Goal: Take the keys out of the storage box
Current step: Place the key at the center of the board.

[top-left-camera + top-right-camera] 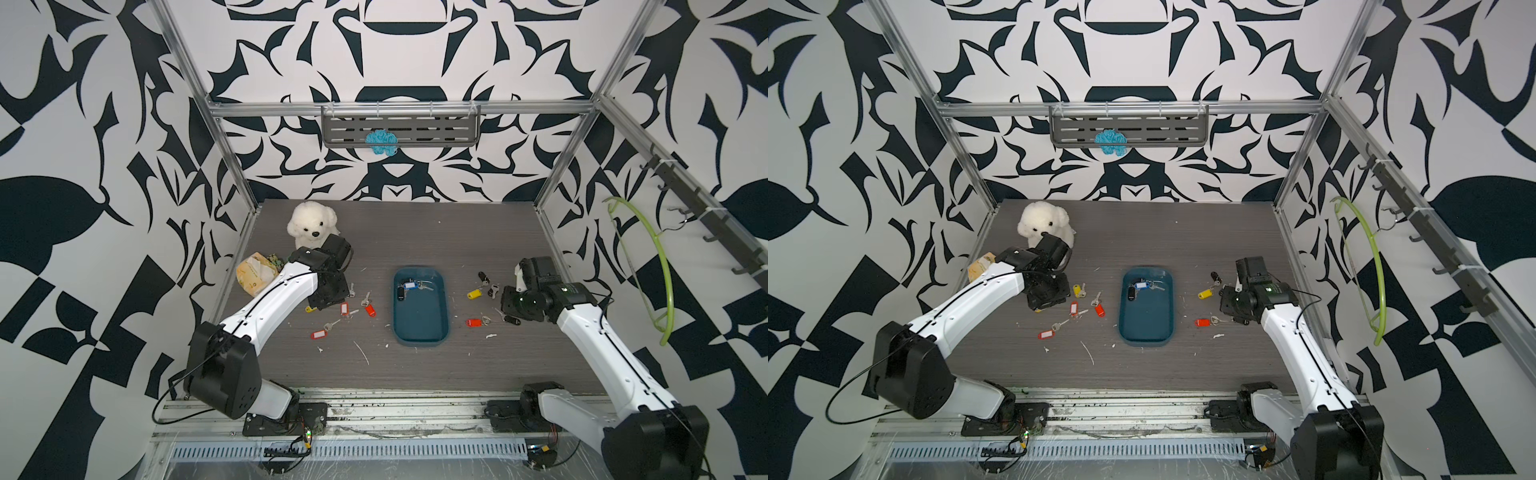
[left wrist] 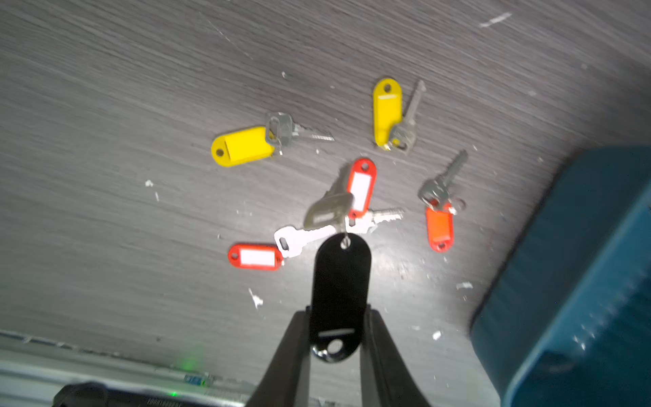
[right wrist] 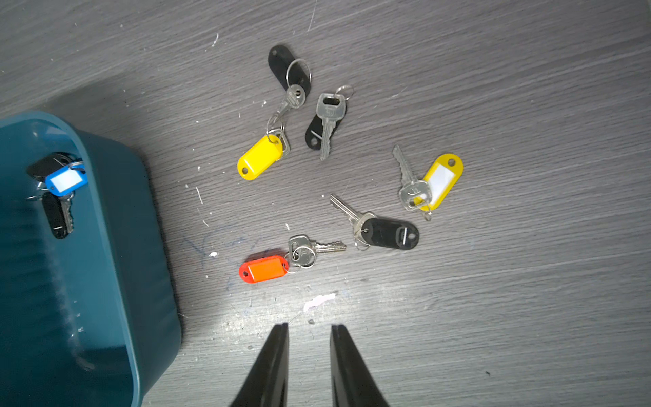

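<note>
The teal storage box [image 1: 420, 322] [image 1: 1145, 324] lies mid-table. At its far end rest a blue-tagged key [image 1: 410, 285] [image 3: 66, 180] and black fobs [image 3: 54, 215]. My left gripper [image 2: 337, 313] hangs above the table left of the box, shut on a black key tag [image 2: 340, 278] with a metal key [image 2: 327, 211] dangling from its ring. Below it lie several yellow-tagged [image 2: 243, 146] and red-tagged keys [image 2: 255, 256]. My right gripper [image 3: 310, 327] hovers right of the box, jaws slightly apart with nothing between them, near several more keys [image 3: 262, 156] on the table.
A white plush dog [image 1: 311, 224] and a yellow packet [image 1: 255, 272] sit at the back left, by the left arm. A grey slotted shelf [image 1: 401, 126] hangs on the back wall. A green hanger [image 1: 660, 266] hangs from the right-hand hook rail.
</note>
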